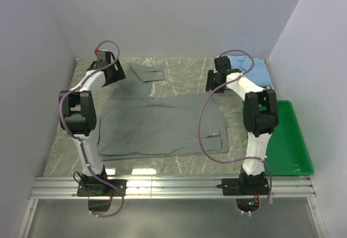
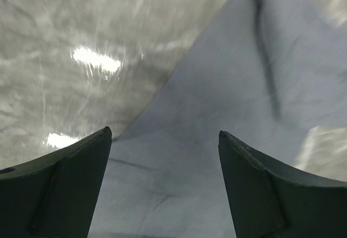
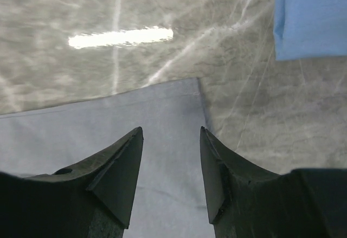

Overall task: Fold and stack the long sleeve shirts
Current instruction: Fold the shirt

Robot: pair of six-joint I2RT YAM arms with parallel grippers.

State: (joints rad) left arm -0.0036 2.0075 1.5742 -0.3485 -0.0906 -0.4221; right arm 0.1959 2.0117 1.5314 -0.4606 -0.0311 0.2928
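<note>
The grey shirt (image 1: 157, 124) lies spread flat on the marble table, one sleeve (image 1: 143, 72) reaching to the far side. The light blue shirt (image 1: 255, 70) lies folded at the far right. My left gripper (image 1: 111, 75) hangs open over the grey shirt's far left part; in the left wrist view the gripper (image 2: 165, 135) stands wide open above grey cloth (image 2: 227, 113). My right gripper (image 1: 213, 81) is open over the grey shirt's far right corner (image 3: 184, 94); in the right wrist view the gripper (image 3: 171, 131) holds nothing, and the blue shirt (image 3: 312, 15) shows at top right.
A green plastic tray (image 1: 287, 140) sits at the table's right edge. Grey walls close in the left, far and right sides. A metal rail (image 1: 173, 186) carries the arm bases at the near edge.
</note>
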